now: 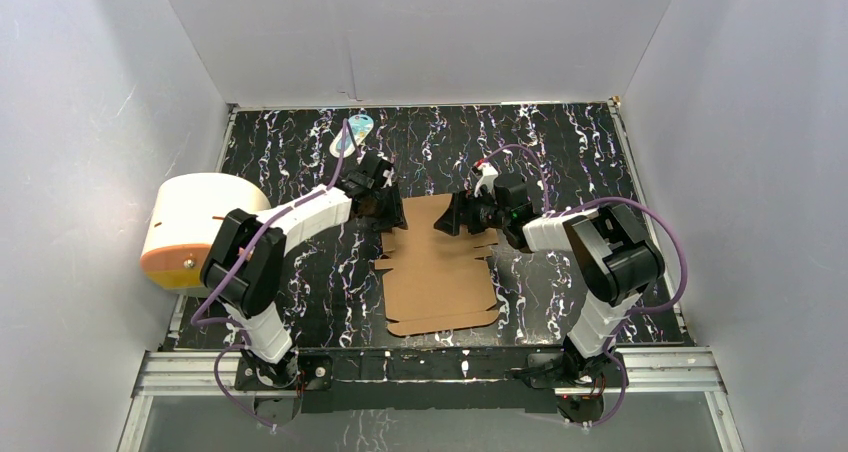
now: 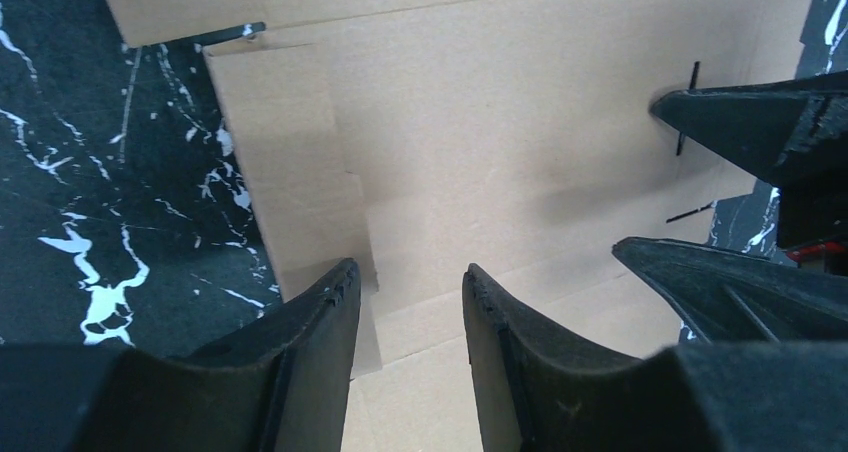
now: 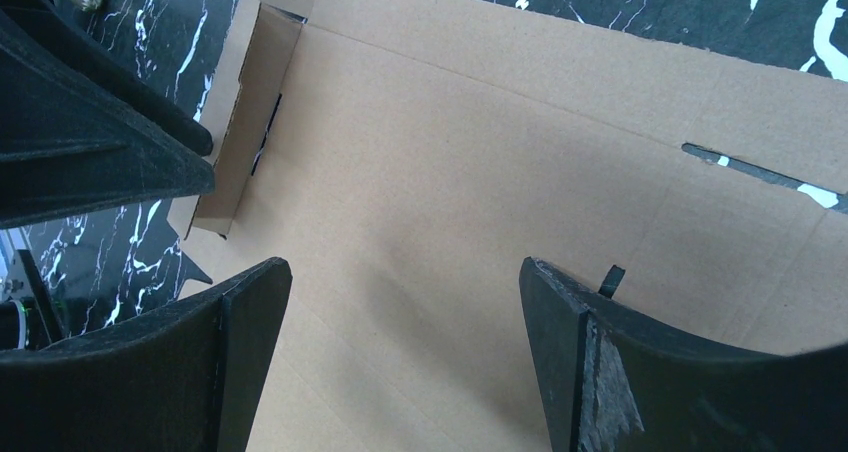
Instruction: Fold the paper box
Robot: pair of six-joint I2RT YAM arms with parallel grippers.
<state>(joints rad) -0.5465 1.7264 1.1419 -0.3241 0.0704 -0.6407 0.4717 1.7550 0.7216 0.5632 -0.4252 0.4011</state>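
The paper box (image 1: 437, 272) is a flat brown die-cut cardboard sheet in the middle of the black marbled table. Both grippers hover low over its far end and face each other. My left gripper (image 1: 387, 210) is open, and its fingers straddle the sheet's left side-flap edge (image 2: 300, 192) without closing on it. My right gripper (image 1: 453, 215) is wide open and empty over the bare panel (image 3: 450, 172). In the right wrist view a small side flap (image 3: 238, 112) stands raised beside the left gripper's fingers (image 3: 110, 152). The right gripper's fingers (image 2: 745, 122) show in the left wrist view.
A white-and-orange cylinder (image 1: 195, 230) lies at the table's left edge beside the left arm. A small teal-white packet (image 1: 357, 130) lies at the back, behind the left gripper. White walls close in the table on three sides.
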